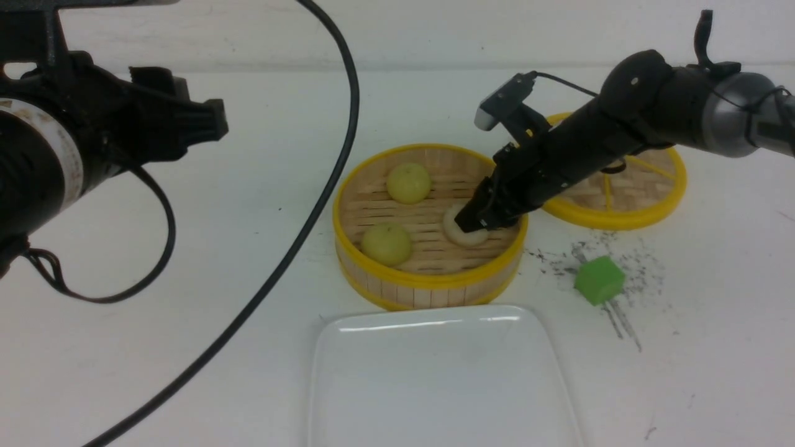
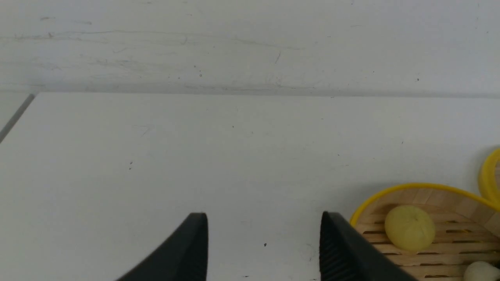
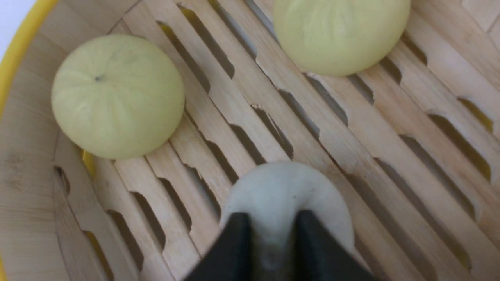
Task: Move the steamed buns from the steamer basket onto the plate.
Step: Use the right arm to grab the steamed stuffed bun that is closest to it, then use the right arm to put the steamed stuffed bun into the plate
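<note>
White plate (image 1: 435, 385), right end effector (image 1: 475, 223) apparently pinching off-white bun (image 3: 281, 187) in steamer basket (image 1: 428, 280)

the steamer basket (image 1: 428, 282) stands in the middle of the table (image 1: 714, 347), and the plate (image 1: 435, 397) lies just before it, nearer the robot. three buns lie in the basket, none touching another: the far bun (image 1: 408, 182) at the back left, the near bun (image 1: 386, 244) at the front left, the right bun (image 1: 463, 234) on the right. the right claw (image 1: 481, 220) reaches in from the right onto the right bun. the lid (image 1: 621, 214) lies just behind and right of the basket. the cube (image 1: 599, 280) sits before the lid, right of the basket. the left claw (image 2: 262, 214) hangs well left of the basket.
</note>
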